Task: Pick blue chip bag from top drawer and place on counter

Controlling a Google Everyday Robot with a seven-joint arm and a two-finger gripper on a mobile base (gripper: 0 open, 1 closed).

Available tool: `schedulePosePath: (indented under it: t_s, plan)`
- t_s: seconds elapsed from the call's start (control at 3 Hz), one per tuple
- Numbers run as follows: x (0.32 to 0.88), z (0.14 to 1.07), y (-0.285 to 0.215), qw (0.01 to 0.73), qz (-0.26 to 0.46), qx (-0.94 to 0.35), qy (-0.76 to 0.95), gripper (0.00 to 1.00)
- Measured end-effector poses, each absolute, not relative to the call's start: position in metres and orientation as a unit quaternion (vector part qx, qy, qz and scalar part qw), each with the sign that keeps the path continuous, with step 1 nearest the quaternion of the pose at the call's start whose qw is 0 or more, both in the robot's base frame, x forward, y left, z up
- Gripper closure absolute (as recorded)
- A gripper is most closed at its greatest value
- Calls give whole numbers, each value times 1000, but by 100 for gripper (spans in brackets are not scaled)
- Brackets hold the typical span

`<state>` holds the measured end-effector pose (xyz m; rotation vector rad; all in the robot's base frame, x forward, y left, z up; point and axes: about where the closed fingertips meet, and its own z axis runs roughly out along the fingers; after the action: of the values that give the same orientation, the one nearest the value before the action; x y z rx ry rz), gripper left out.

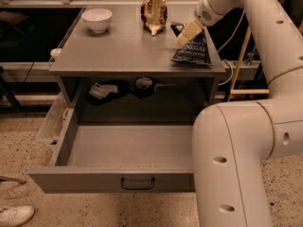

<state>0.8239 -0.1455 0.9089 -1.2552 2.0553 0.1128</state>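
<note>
The blue chip bag [193, 51] lies flat on the right side of the grey counter [123, 48], near its front right corner, with white "VINEGAR" lettering showing. My gripper [188, 32] hangs just over the bag's upper edge, reaching in from the upper right; I cannot see whether it touches the bag. The top drawer [94, 179] is pulled out wide below the counter. Its inside looks bare, and its dark handle [137, 183] sits at the centre of the front panel.
A white bowl [97, 20] stands at the counter's back left. A brown-and-cream wrinkled bag [154, 13] stands at the back centre. Small items [103, 90] lie in the recess under the counter. My large white arm [236, 150] covers the drawer's right end. A shoe [14, 215] is on the floor.
</note>
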Motion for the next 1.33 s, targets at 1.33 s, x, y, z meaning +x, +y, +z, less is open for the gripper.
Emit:
schedulePosePath:
  t_s: [1.33]
  plan:
    - [662,1022,-109,231,28,-505,831,0]
